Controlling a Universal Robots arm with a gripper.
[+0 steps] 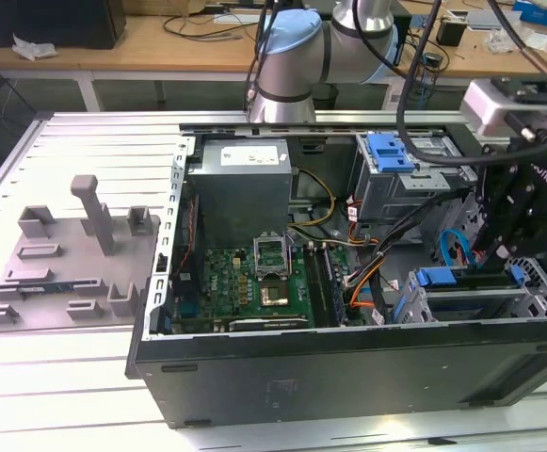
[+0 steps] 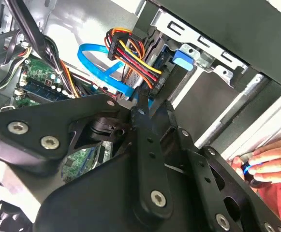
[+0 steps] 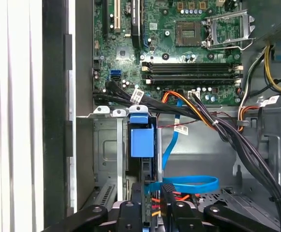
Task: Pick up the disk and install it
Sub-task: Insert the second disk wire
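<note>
Holding disk (image 3: pixel 142 140) in drive bay (image 3: pixel 109 145) | claw (image 3: pixel 152 212) pinching disk's edge

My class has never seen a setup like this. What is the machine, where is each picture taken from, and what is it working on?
It is one robot arm with a gripper at its end. The exterior view comes from a camera off the arm; both wrist views from cameras riding on it. On the metal table lies an open computer case, with a grey plastic fixture beside it. The gripper reaches into the case at the disk, which sits edge-on in a drive bay in its blue carrier. Whether it grasps the disk cannot be told. A person's hand shows beside the case.
</note>
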